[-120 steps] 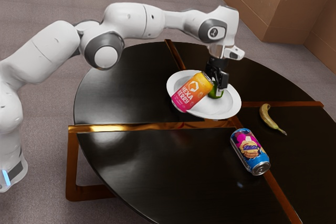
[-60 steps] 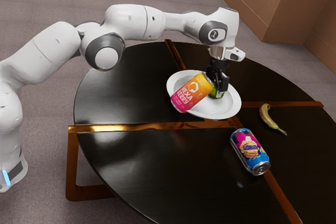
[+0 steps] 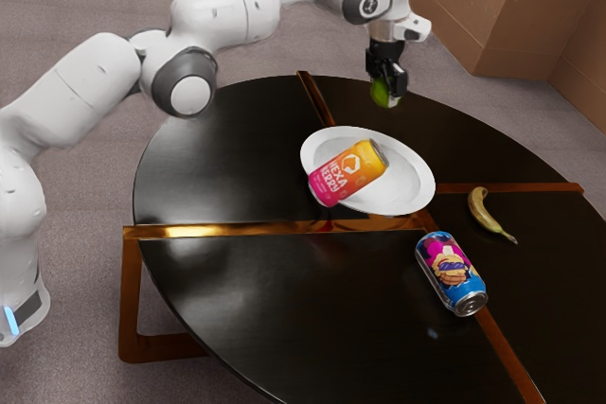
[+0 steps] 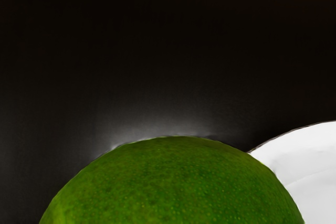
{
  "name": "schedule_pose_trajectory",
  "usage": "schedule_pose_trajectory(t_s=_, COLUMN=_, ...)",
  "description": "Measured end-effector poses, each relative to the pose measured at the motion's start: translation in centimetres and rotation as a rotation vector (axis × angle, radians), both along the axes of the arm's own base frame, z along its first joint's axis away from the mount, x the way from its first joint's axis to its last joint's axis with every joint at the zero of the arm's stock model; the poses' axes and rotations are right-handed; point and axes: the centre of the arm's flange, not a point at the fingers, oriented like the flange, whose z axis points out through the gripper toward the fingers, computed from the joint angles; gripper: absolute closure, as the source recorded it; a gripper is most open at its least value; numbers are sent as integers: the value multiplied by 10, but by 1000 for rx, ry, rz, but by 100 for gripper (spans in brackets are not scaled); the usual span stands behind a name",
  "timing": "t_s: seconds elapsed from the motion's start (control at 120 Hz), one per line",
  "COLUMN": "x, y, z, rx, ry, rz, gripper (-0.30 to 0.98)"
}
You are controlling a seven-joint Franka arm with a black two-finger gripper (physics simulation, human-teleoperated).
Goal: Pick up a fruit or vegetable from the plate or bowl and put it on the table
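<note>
Lifted clear of the plate (image 3: pixel 422 186), the lime (image 3: pixel 381 93) sits gripped in the gripper (image 3: pixel 386 90), high (a drop from here would bounce) above the table (image 3: pixel 227 300).

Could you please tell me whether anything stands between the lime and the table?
The plate may lie partly under the lime, which is held up in the gripper; beside the plate, nothing visible stands between lime and table.

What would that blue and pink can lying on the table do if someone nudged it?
The can would probably roll, since it lies on its round side on a smooth, glossy table. Its undented wall looks fairly stiff. Its weight is unclear: I can't tell whether it's full.
</note>
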Motion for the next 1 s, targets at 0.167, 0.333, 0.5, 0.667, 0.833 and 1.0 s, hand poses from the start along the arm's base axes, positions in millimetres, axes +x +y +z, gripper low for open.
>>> schedule_pose_trajectory(t_s=0.167, x=-20, y=58, z=-8, rx=29, ry=23, rz=77, gripper=29)
schedule_pose_trajectory(t_s=0.333, x=-26, y=75, z=-31, rx=17, ry=67, rz=100, gripper=30)
schedule_pose_trajectory(t_s=0.5, x=-29, y=89, z=-57, rx=-9, ry=101, rz=116, gripper=30)
schedule_pose_trajectory(t_s=0.667, x=-29, y=91, z=-66, rx=-30, ry=107, rz=111, gripper=11)
schedule_pose_trajectory(t_s=0.833, x=-26, y=84, z=-60, rx=-38, ry=94, rz=96, gripper=3)
schedule_pose_trajectory(t_s=1.0, x=-79, y=-82, z=173, rx=16, ry=-66, rz=-97, gripper=1)
